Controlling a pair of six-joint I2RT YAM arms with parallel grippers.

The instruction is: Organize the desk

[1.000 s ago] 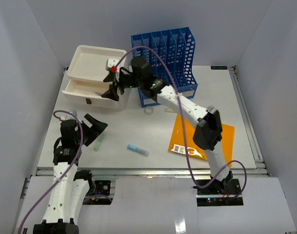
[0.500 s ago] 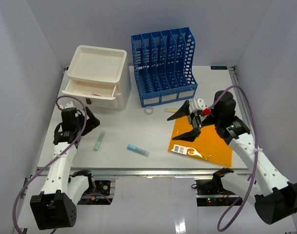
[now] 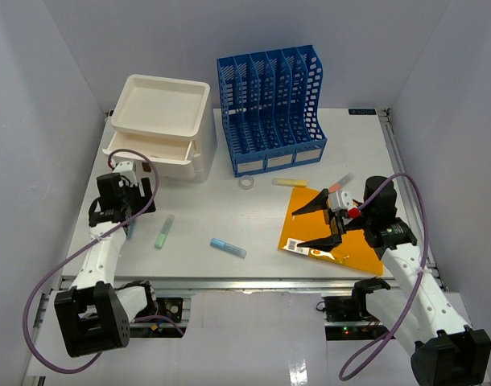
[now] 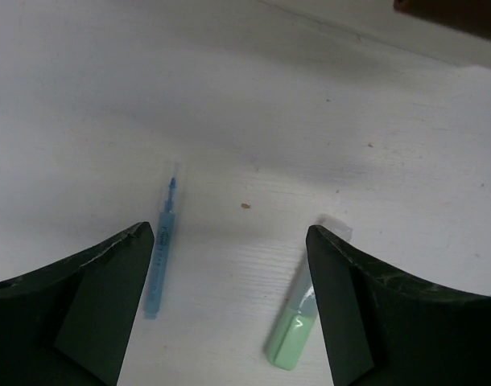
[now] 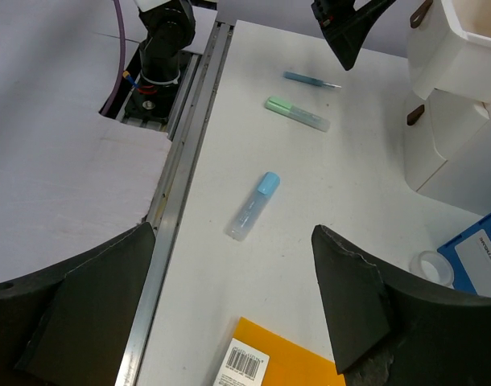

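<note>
**A:** Overhead view: the desk [image 3: 229, 205] fills the middle of the booth, with loose bits scattered across it. Out at nine o'clock the left gripper [image 4: 229, 314] has its jaws spread wide and nothing between them.

**B:** Its wrist view looks down at a slant on a thin blue pen [image 4: 159, 249] just beside the left finger and a green highlighter [image 4: 296, 326] by the right one. To me that's a pick being lined up.

**A:** Which of the two, I can't say. Either way it must centre over one, drop, and close across the barrel.

**B:** At four o'clock the right gripper [image 3: 319, 222] is also apart and empty, over the left edge of the orange folder [image 3: 354, 241].

**A:** There's a blue-capped marker [image 3: 228, 247] at six o'clock. The drawer unit [image 3: 161, 133] at eleven and the file rack [image 3: 270, 104] at twelve look like likely homes. Early in the sorting, I'd judge.
</note>
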